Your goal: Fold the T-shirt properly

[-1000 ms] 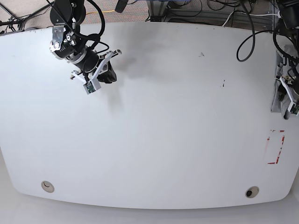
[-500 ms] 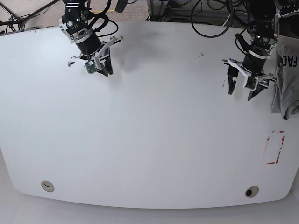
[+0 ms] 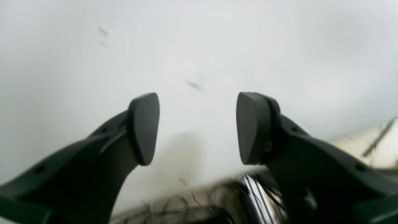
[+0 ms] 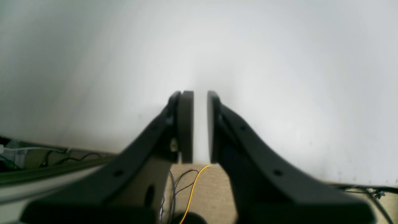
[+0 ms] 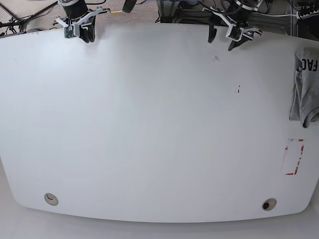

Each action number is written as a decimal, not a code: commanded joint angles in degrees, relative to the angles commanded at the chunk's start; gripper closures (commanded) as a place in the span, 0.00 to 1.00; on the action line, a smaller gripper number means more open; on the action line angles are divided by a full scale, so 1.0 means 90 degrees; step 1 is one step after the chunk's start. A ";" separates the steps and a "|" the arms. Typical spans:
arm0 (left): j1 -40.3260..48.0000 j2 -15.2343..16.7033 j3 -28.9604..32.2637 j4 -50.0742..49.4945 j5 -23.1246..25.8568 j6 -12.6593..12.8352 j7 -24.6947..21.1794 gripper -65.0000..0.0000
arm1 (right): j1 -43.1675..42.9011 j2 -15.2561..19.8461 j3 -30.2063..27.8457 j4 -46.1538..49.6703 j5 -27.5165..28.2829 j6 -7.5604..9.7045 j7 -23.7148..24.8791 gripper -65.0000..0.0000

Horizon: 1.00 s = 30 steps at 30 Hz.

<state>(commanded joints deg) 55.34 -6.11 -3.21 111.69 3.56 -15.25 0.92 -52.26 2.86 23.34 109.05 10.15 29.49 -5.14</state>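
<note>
Heather-grey cotton T-shirt w/ dark block lettering (image 5: 303, 84) bunched at far right edge of white tabletop (image 5: 159, 129), partly off frame. Left gripper (image 5: 221, 40) over far edge, right of centre: jaws wide apart, holding nothing. Right gripper (image 5: 85, 36) at far left corner: jaws nearly closed, narrow gap, nothing between. Both well apart from shirt.

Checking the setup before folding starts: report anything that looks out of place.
The T-shirt lies bunched at the table's far right edge, partly cut off by the frame, not spread out. Both grippers, left and right, sit at the back edge, holding nothing.
</note>
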 joint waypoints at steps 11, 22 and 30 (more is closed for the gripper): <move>0.1455 0.0010 0.0000 -0.0899 -0.0020 0.0000 0.0000 0.45 | -0.1504 -0.0166 -0.0293 -0.0772 -0.0029 0.0186 0.0440 0.90; -0.0313 -0.0010 0.0049 -0.4259 -0.0020 0.0000 -0.0020 0.45 | -0.0352 0.0625 -0.1846 -0.4806 -0.0049 -0.0283 0.1827 0.90; -0.1807 0.0088 0.0049 -0.6691 -0.0020 0.0000 -0.0020 0.45 | 0.0762 0.0703 -0.2120 -0.6281 -0.0059 -0.0332 0.1856 0.90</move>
<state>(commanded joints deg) 39.08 -5.32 -2.77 51.47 3.38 -15.25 0.75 -45.41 9.19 4.26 52.53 9.63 26.51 11.56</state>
